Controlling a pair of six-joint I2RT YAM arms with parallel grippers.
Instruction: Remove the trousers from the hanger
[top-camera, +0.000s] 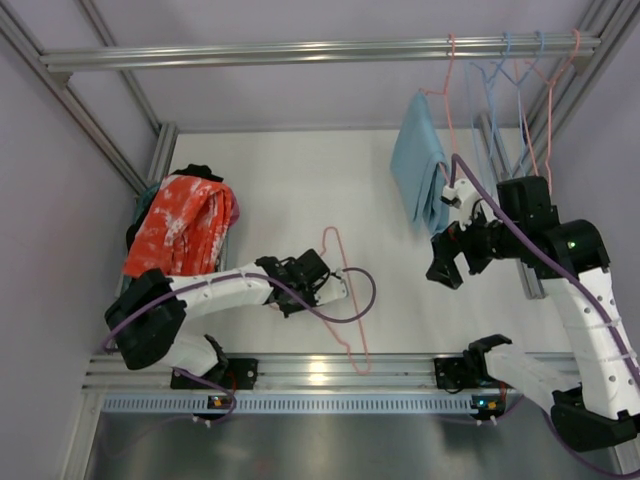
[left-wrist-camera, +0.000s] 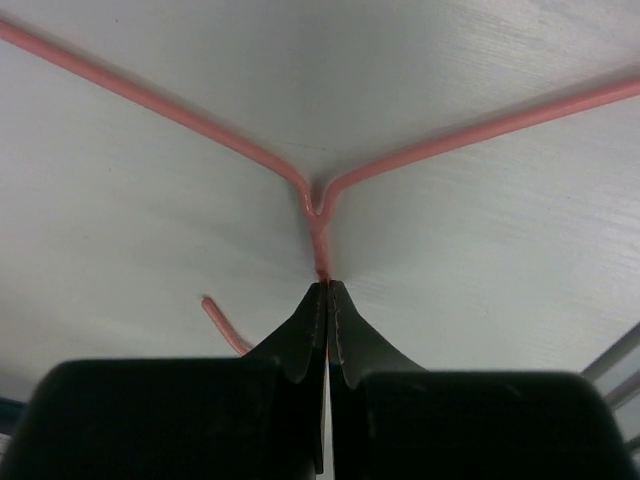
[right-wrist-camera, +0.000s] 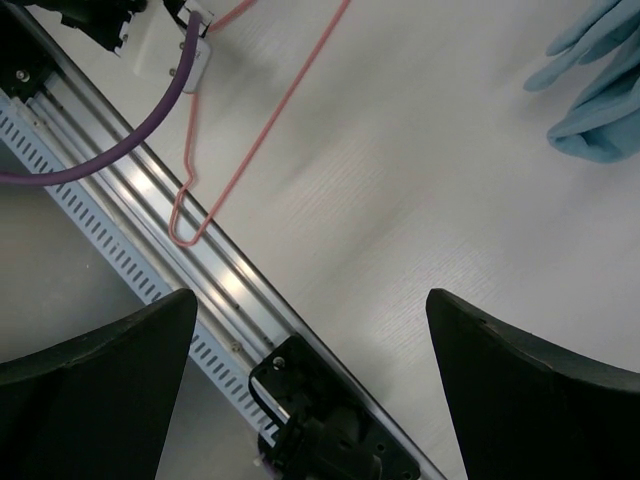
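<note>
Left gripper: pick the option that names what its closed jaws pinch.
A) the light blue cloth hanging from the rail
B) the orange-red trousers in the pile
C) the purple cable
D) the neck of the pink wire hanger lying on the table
D: in the left wrist view the left gripper is shut on the pink wire hanger, on its neck just below where the two shoulders meet.

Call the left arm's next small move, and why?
Probably a short straight lift. The left claw is shut on the neck of the hanger, which lies flat and empty on the table; raising it a little would show whether the grip holds. The right claw is open and away from it.
</note>
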